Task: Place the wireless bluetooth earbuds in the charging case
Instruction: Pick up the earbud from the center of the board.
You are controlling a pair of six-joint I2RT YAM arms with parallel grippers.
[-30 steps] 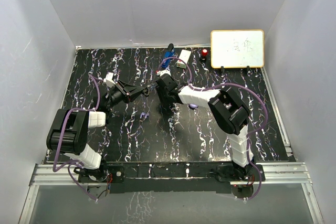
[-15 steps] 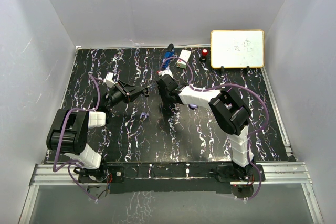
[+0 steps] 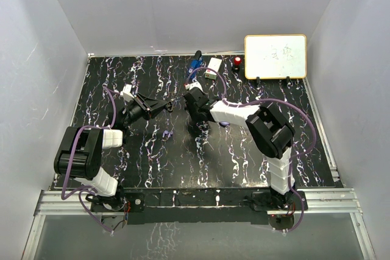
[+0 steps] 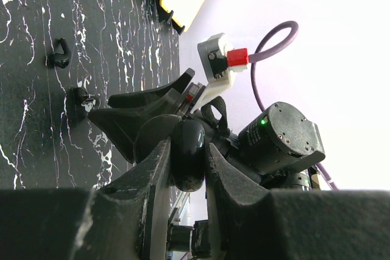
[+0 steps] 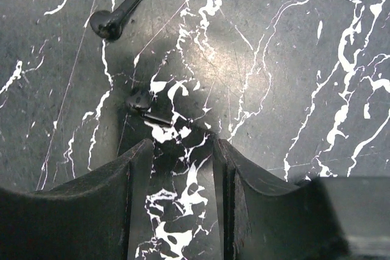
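Observation:
My left gripper (image 4: pixel 186 145) is shut on a glossy black round charging case (image 4: pixel 187 162) and holds it above the table, left of centre in the top view (image 3: pixel 164 106). Two black earbuds lie on the black marble table, one (image 5: pixel 113 19) farther off and one (image 5: pixel 146 106) just ahead of my right gripper's left fingertip. My right gripper (image 5: pixel 181 147) is open and empty, pointing down close over the table (image 3: pixel 197 127). Both black earbuds also show in the left wrist view (image 4: pixel 59 53) (image 4: pixel 82 100). Pale lilac earbuds (image 3: pixel 167 133) lie near the table's middle.
A lilac case (image 3: pixel 223 124) lies partly hidden beside the right forearm. At the back stand a whiteboard (image 3: pixel 275 56), a blue tool (image 3: pixel 195 65), a white box (image 3: pixel 212 67) and a small red object (image 3: pixel 237 61). White walls enclose the table.
My right arm has shifted slightly right and higher above the table, covering more of the lilac case. My left arm has held still with the black case.

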